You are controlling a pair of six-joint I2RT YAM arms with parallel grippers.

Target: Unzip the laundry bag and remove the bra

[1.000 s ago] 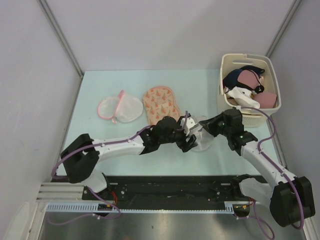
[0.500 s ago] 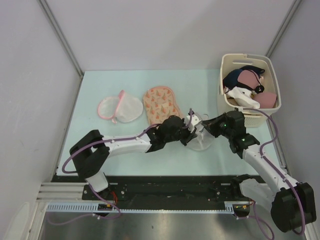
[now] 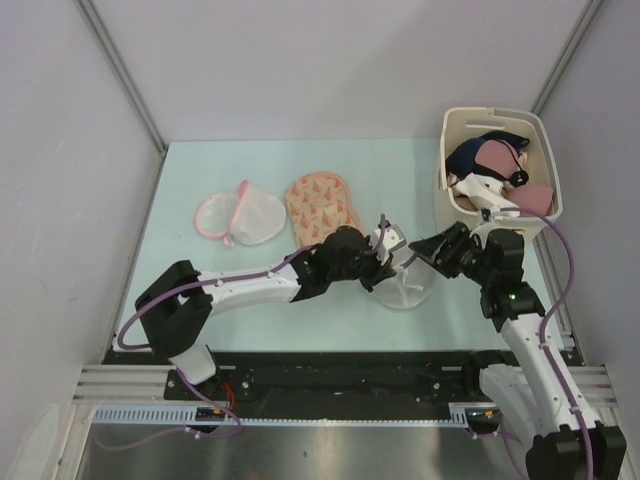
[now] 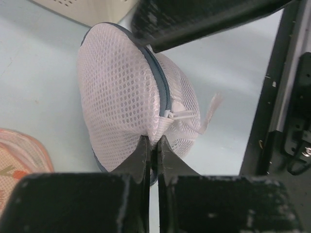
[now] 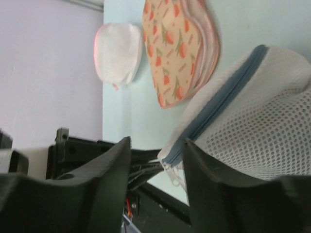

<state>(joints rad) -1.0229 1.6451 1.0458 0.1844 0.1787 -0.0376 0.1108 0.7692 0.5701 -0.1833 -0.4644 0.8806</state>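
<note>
Top view: the white mesh laundry bag [image 3: 408, 284] sits toward the near edge of the pale green table [image 3: 380, 170], about 5 o'clock from the table's middle, propped up between the two arms. The left gripper [image 4: 151, 143] is pressed together on a fold of mesh just below the zipper pull [image 4: 167, 114], so it's pinching the bag itself. A white tab [image 4: 210, 108] trails off the pull toward 3 o'clock.

The right gripper [image 5: 156, 143] is spread, and the end of the grey-blue zipper [image 5: 218, 94] sits in the gap without filling it. Can't see the bra through the mesh.

No readable writing on anything; the peach pouch [image 3: 322, 207] at 10 o'clock from the bag just has a little fruit-type print. A pink-trimmed mesh bag [image 3: 240, 217] lies just past it at 9 o'clock.

The cream basket [image 3: 445, 150] of clothes is at 2 o'clock, near the right wall. There's bare table at 12 o'clock and at 8 o'clock along the near edge.
</note>
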